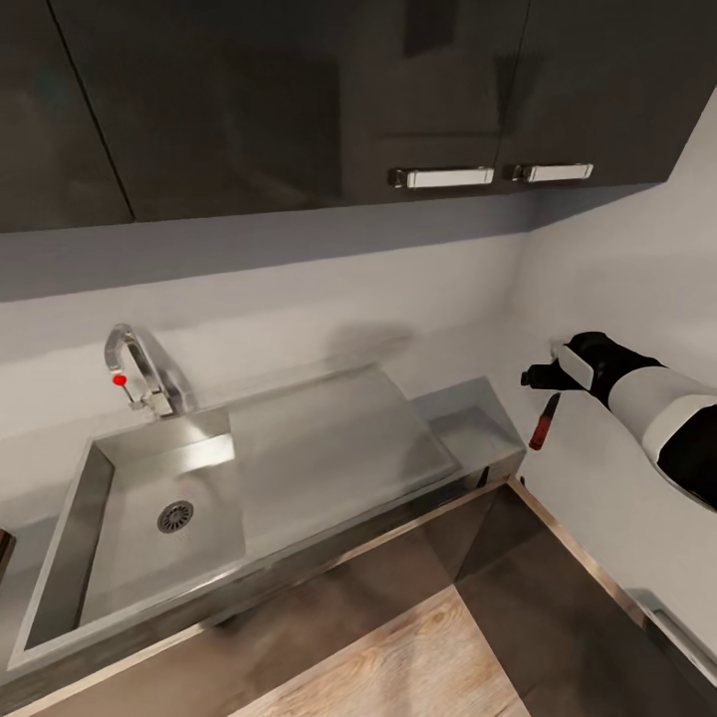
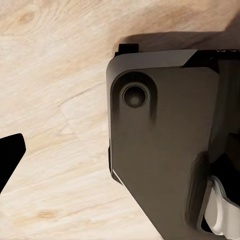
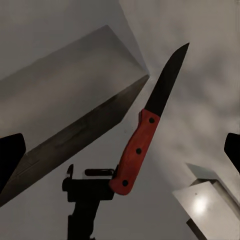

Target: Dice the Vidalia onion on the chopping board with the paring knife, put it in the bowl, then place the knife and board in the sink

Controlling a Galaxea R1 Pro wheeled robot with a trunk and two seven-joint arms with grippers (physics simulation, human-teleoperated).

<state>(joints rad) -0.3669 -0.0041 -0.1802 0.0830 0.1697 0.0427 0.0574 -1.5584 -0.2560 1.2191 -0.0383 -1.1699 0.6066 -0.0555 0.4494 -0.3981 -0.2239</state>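
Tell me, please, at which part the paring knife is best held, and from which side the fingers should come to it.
Probably the red handle of the paring knife, at its riveted middle, with the fingers coming from above and closing on its two narrow long edges. The dark blade tapers to a sharp point and offers no safe hold. In the head view the knife lies near the right gripper, on the countertop.

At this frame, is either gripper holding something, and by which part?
The right gripper holds nothing; the paring knife lies on the countertop beyond its open fingers. Whether the left gripper holds anything cannot be told.
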